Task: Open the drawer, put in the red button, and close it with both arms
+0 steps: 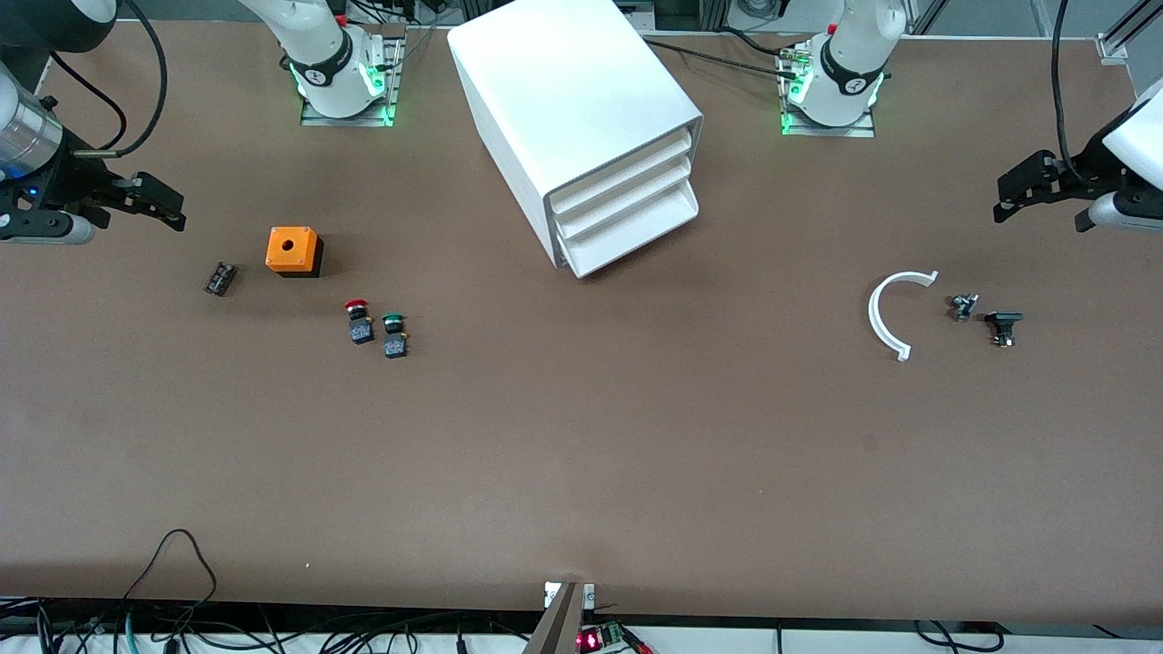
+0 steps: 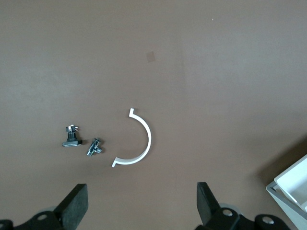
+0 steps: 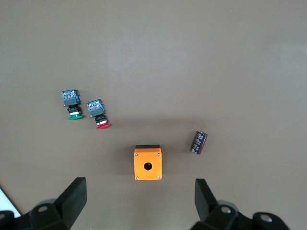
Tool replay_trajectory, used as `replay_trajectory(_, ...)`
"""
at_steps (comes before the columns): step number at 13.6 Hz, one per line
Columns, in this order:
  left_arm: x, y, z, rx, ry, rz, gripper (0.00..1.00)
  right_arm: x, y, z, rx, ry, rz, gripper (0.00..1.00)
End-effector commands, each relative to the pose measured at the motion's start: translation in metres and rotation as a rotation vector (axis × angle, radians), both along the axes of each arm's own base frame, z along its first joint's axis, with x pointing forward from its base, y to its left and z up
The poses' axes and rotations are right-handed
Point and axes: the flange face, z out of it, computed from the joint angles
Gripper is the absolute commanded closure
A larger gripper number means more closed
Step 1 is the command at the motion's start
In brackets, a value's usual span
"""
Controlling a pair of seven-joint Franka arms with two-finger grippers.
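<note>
The cabinet (image 1: 581, 127) stands on the table (image 1: 581, 454) between the two arm bases, its three drawers all pushed in. The drawer (image 1: 627, 193) is the middle one, flush with the ones above and below it.

The red button (image 1: 358, 321) lies on its side on the table toward the right arm's end, nearer to the front camera than the cabinet. The green button (image 1: 394, 334) lies just beside it, slightly nearer the camera. The orange box (image 1: 293, 251) sits near them, farther from the camera, and a small dark part (image 1: 219, 278) lies beside the box, closer to the table's end.

The right hand (image 1: 173, 209) hangs in the air at the right arm's end of the table, fingers (image 3: 72, 199) spread wide and holding nothing; its wrist view looks down on the box (image 3: 148, 163), the red button (image 3: 98, 114), the green button (image 3: 72, 104) and the dark part (image 3: 198, 143).

The left hand (image 1: 1008, 195) hangs at the left arm's end, fingers (image 2: 76, 203) likewise spread and empty. Below it lie a white arc (image 1: 890, 313), a small metal fitting (image 1: 963, 306) and a black clip (image 1: 1003, 327), each apart from the others. Its wrist view shows the arc (image 2: 139, 143), the fitting (image 2: 94, 147), the clip (image 2: 72, 136) and a corner of the cabinet (image 2: 292, 184).
</note>
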Motion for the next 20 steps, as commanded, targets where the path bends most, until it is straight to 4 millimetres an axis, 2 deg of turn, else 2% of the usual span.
replay_trajectory(1,-0.001,0.003,0.012,-0.005,0.005,-0.020,0.00,-0.002,0.001,0.006,0.004,0.002,0.016,0.00)
replay_trajectory(4,0.003,0.005,0.016,-0.003,-0.003,-0.010,0.00,-0.002,0.001,0.006,0.004,0.002,0.017,0.00)
replay_trajectory(12,0.008,0.005,0.007,-0.015,0.014,-0.009,0.00,-0.001,0.004,0.003,0.008,0.006,0.009,0.00)
replay_trajectory(15,0.020,0.001,-0.018,-0.013,0.063,-0.020,0.00,0.004,0.011,-0.008,0.009,0.027,0.016,0.00)
replay_trajectory(16,0.031,-0.001,-0.041,-0.017,0.102,-0.023,0.00,0.007,0.011,-0.013,0.008,0.027,0.016,0.00)
replay_trajectory(18,0.044,-0.004,-0.098,-0.030,0.208,-0.032,0.00,0.016,0.016,-0.030,0.008,0.047,0.026,0.00)
replay_trajectory(19,0.046,-0.011,-0.108,-0.033,0.225,-0.047,0.00,0.020,0.021,-0.036,0.014,0.049,0.031,0.00)
replay_trajectory(20,0.052,-0.027,-0.133,-0.048,0.269,-0.072,0.00,0.028,0.029,-0.048,0.012,0.055,0.044,0.00)
